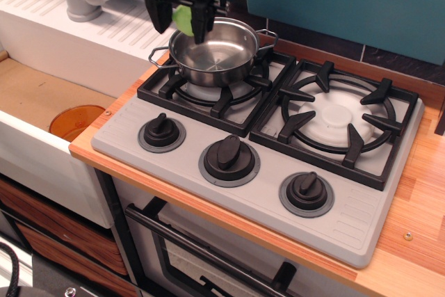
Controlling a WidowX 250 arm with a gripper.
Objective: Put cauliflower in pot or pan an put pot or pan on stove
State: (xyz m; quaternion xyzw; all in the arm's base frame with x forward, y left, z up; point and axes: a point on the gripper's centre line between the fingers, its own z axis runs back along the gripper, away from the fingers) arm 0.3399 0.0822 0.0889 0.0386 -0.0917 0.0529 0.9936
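While the stove (257, 147) fills most of the table (417, 206), the pot (214, 51) sits on its left burner grate, nothing lying inside it. An orange cup (75, 122) rests in the sink (35, 95) at left. Above the pot's back rim, the tool (182, 21) pinches the cauliflower (183, 19); its upper body is cut off.

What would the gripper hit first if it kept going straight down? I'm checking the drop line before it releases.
Likely the pot: the gripper, shut on the cauliflower, points down over the pot's back-left rim. Depth is unclear, so rim or bowl.
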